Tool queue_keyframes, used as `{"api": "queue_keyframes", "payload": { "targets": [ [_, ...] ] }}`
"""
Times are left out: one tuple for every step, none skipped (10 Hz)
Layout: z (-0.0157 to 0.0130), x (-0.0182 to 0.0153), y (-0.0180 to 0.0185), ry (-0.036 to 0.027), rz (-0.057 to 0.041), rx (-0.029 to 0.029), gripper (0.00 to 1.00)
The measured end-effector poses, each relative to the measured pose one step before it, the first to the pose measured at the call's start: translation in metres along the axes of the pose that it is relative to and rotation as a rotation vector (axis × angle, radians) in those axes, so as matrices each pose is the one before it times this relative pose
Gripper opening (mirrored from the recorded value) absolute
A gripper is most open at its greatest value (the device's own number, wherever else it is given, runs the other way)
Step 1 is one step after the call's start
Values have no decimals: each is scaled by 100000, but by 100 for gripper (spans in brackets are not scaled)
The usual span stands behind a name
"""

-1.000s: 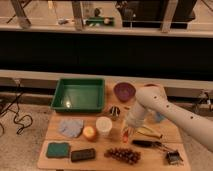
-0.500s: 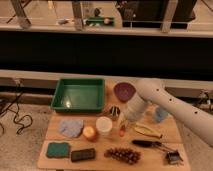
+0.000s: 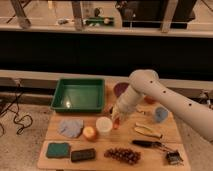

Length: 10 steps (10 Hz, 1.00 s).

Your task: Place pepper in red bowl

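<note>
The pepper (image 3: 116,123), a small slim orange-red piece, is at the tip of my gripper (image 3: 116,118), just right of the white cup (image 3: 104,125) near the table's middle. It is held above the table. My arm (image 3: 150,90) reaches down to it from the right. The red bowl (image 3: 149,100) shows only as an orange-red sliver behind the arm, right of the purple bowl (image 3: 120,89) at the back of the table.
A green tray (image 3: 77,95) stands at back left. Grey cloth (image 3: 71,127), round orange fruit (image 3: 90,132), teal sponge (image 3: 57,150), dark block (image 3: 83,155) and grapes (image 3: 122,155) lie in front. Pale yellowish piece (image 3: 147,131), blue cup (image 3: 161,114) and black tool (image 3: 150,144) lie right.
My arm has swung left from over the table's right side, and the gripper has risen and is now next to the white cup with the pepper.
</note>
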Motion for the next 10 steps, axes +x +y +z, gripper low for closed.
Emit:
{"api": "queue_keyframes", "payload": {
  "targets": [
    [-269, 477, -57, -663, 1023, 774, 0],
    [-674, 978, 445, -276, 2162, 1309, 0],
    [-861, 1098, 619, 151, 2286, 1179, 0],
    [-743, 901, 251, 302, 1910, 1037, 0],
    [-605, 656, 144, 262, 1361, 964, 0],
    [-607, 613, 441, 368, 1588, 1034, 0],
    [-198, 136, 252, 146, 588, 188, 0],
    [37, -10, -69, -88, -123, -8, 0],
    [90, 1, -177, -153, -310, -82, 0],
    [11, -2, -26, -18, -46, -8, 0]
  ]
}}
